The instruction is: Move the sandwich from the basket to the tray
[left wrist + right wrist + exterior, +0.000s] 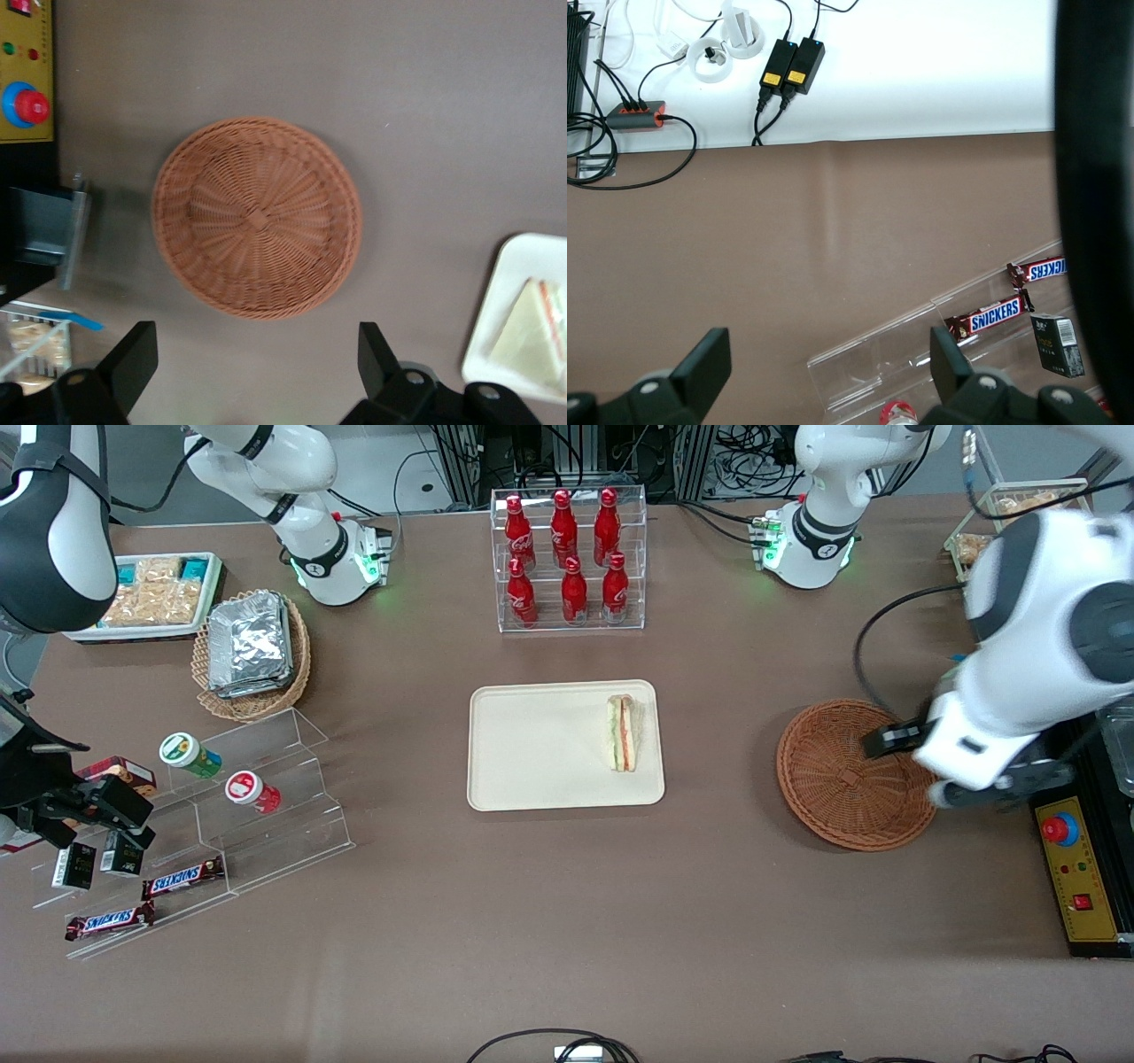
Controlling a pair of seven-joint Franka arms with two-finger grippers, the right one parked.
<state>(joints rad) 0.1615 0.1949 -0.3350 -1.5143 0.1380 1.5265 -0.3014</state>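
1. Resting on the flat beige rectangular tray (549, 748), the small triangular wedge sandwich (623, 732) with pale bread and green, orange and red filling lies at the tray's end nearest the working arm. Its long axis runs from nearer the front camera to farther from it.
2. The round reddish-brown wicker basket (846, 775) sits on the brown table (567, 921), apart from the tray, toward the working arm's end. Nothing lies in it.
3. The left arm's tool (257, 363) hangs high over the basket's edge on the working arm's side. Its two black fingers (133, 354) are spread wide and hold nothing.
4. From the tool, the sandwich lies sideways toward the parked arm's end of the table, past the basket and well apart from the fingers.
5. Judging from this layout, the placing looks not yet done, and the coming move is likely a reach toward the tray.
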